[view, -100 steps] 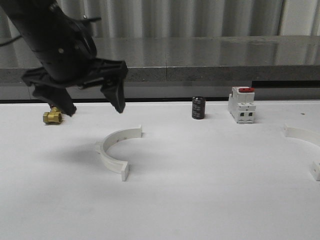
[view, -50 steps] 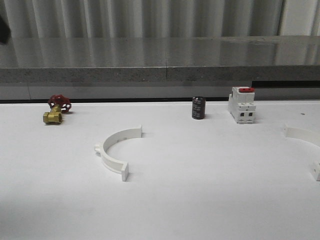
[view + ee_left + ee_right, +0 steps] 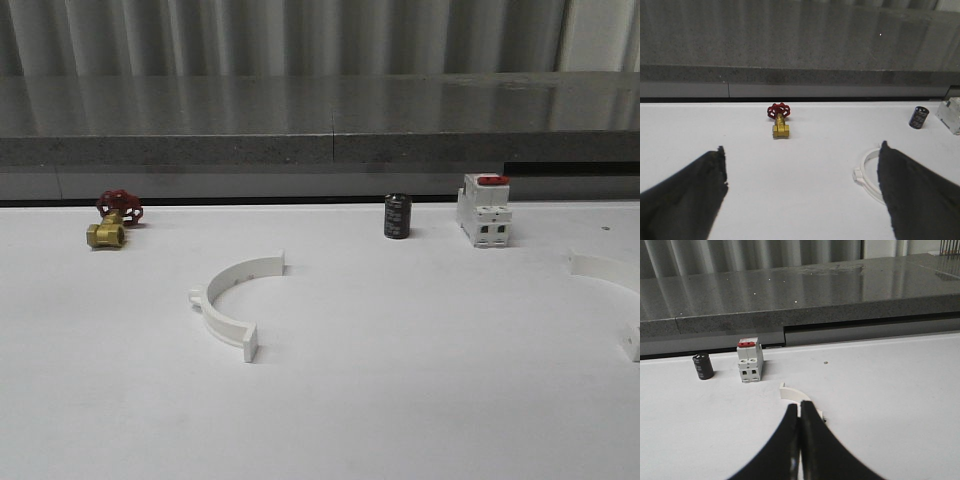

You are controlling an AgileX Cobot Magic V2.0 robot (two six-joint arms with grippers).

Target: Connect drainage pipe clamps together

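Two white half-ring drainage pipe clamps lie flat on the white table, far apart. The left clamp (image 3: 212, 300) lies left of centre, its opening towards the right. The right clamp (image 3: 605, 268) lies at the table's right edge, cut off by the frame. In the left wrist view my left gripper (image 3: 802, 148) is open wide over bare table, and one finger hides part of the left clamp (image 3: 866, 161). In the right wrist view my right gripper (image 3: 800, 405) is shut with nothing in it; the right clamp (image 3: 791, 393) lies just beyond its tips.
A brass valve with a red handle (image 3: 110, 222) stands at the back left. A black cylinder (image 3: 397, 216) and a white block with a red top (image 3: 484, 210) stand at the back centre-right. A grey ledge (image 3: 320, 150) runs behind the table.
Earlier my left arm hung with its gripper open above the left clamp in the front view. It has since drawn back out of that view. The clamps have not moved.
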